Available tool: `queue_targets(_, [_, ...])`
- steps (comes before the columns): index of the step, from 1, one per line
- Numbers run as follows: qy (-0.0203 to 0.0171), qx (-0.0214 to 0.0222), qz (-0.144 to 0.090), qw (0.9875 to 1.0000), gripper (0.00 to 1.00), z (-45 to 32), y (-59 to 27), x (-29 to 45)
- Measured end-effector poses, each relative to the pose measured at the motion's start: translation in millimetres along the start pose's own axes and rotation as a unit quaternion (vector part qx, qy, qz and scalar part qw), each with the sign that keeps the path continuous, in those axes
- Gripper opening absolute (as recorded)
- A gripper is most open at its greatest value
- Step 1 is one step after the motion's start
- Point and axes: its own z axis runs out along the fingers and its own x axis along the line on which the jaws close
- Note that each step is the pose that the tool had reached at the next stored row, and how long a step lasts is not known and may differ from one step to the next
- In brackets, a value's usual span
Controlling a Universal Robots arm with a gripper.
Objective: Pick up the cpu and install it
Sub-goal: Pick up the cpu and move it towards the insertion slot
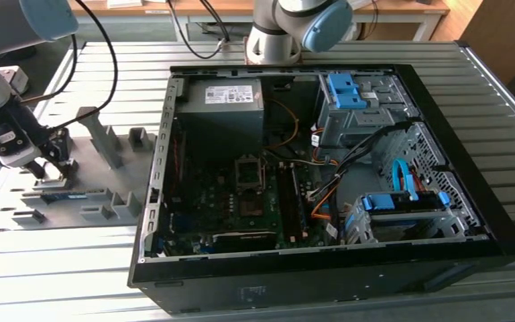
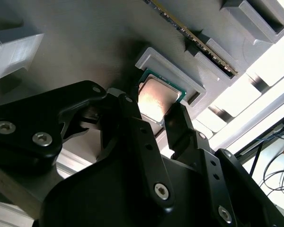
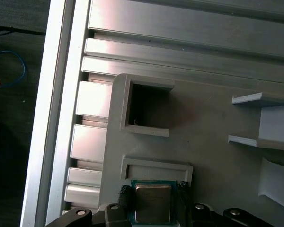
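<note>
The cpu is a small square chip with a silvery top and a green edge. It lies in a shallow pocket of the grey fixture tray. My gripper hangs low over that tray at the exterior view's left. In both wrist views its black fingers press against two opposite edges of the chip. The open computer case lies in the middle of the table, with the motherboard's empty socket showing inside.
A long memory stick stands on edge in a slot of the tray beside the chip's pocket. Upright grey posts rise from the tray. Cables trail across the ribbed metal table. A second arm's base stands behind the case.
</note>
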Motion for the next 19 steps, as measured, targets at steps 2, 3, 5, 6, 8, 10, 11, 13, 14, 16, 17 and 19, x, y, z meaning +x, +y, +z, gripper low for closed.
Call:
queue_targets(2, [0.0000,0.0000,0.000,1.0000,0.47,0.0,0.0,0.0])
queue_targets(3, [0.0000,0.0000,0.000,1.0000,0.47,0.0,0.0,0.0])
queue_targets(5, [-0.0001,0.0000,0.000,1.0000,0.47,-0.3,0.0,0.0])
queue_targets(6, [-0.0004,-0.0002,0.000,1.0000,0.47,-1.3,0.1,-0.1])
queue_targets(8, [0.0000,0.0000,0.000,1.0000,0.47,-6.6,0.0,-0.1])
queue_targets(10, [0.0000,0.0000,0.000,1.0000,0.47,-12.7,0.1,-0.3])
queue_targets(11, [0.0000,0.0000,0.000,1.0000,0.47,-15.6,0.1,-0.4])
queue_targets(13, [0.0000,0.0000,0.000,1.0000,0.47,-19.9,0.1,-0.4])
queue_targets(14, [0.0000,0.0000,0.000,1.0000,0.47,-21.2,0.1,-0.5])
queue_targets(16, [0.0000,0.0000,0.000,1.0000,0.47,-23.0,0.1,-0.5])
queue_targets(17, [0.0000,0.0000,0.000,1.0000,0.47,-24.1,0.1,-0.5])
queue_targets(19, [0.0000,0.0000,0.000,1.0000,0.47,-26.7,0.1,-0.6])
